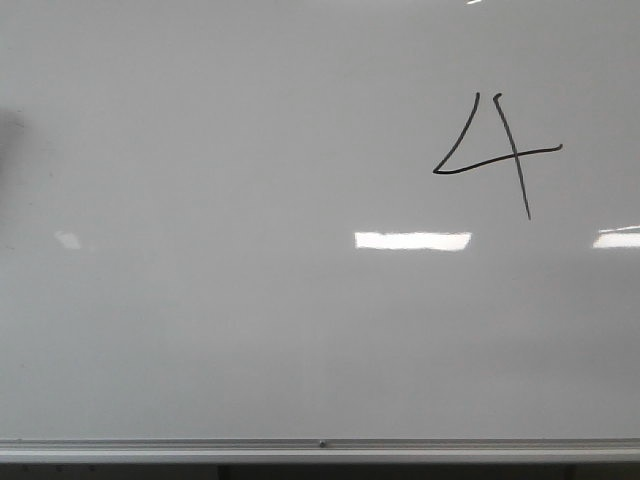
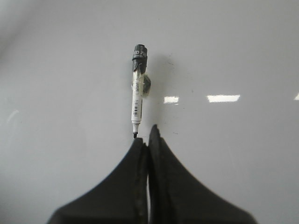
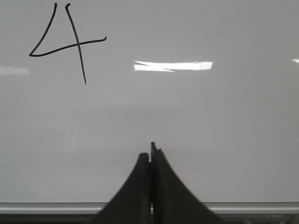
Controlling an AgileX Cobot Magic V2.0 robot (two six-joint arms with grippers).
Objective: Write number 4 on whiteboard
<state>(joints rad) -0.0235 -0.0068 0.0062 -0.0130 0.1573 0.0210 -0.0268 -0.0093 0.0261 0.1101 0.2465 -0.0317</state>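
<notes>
Already drawn: the number 4 (image 1: 497, 155) sits upper right on the whiteboard (image 1: 250, 330).
Left gripper (image 2: 148, 140): closed, empty; marker (image 2: 137, 91) just beyond it.
Right gripper (image 3: 152, 156): closed, empty.
Advice: retreat without smudging ink.

Almost all that shows of the room is its light, caught on the glossy whiteboard (image 1: 200, 330). In the front view a bright rectangle (image 1: 412, 240) of white glare lies right of the middle. A second bright patch (image 1: 617, 238) sits level with it, cut by the right edge. A faint smudge of light (image 1: 68, 240) lies at the same height far to the left. A thin sliver of light (image 1: 474, 2) touches the top edge. A soft grey shadow (image 1: 10, 140) darkens the left border. Along the very bottom runs a dark strip (image 1: 320, 472), too dim to show what it is. The lighting is even, cool and greyish.
</notes>
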